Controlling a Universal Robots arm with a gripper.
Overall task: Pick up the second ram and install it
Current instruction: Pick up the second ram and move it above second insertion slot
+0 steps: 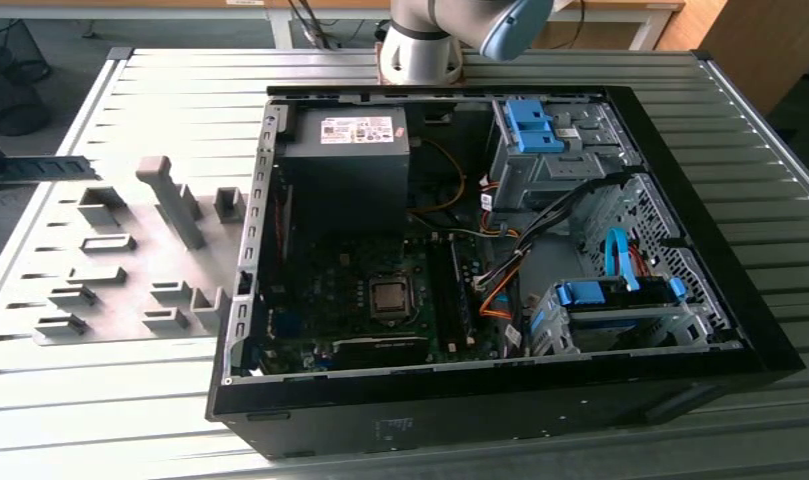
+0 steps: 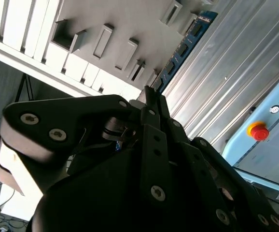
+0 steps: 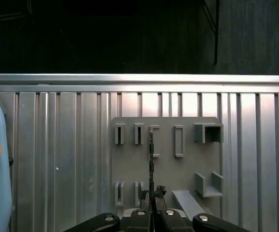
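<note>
Blue second ram [image 3: 151,154] is sitting pinched edge-on between your gripper's [image 3: 151,193] closed-down fingers, near the grey fixture plate [image 3: 171,169]. Pickup is looking done. Install is waiting: the open computer case [image 1: 484,410] is lying well apart.

Of the second ram [image 2: 182,50], the near end is hidden inside the pincer [image 3: 151,194] in both wrist views (the first shows it edge-on, so its chips cannot be told). In the exterior view the left edge cuts the stick off, and the top edge cuts the arm [image 1: 424,45].
</note>
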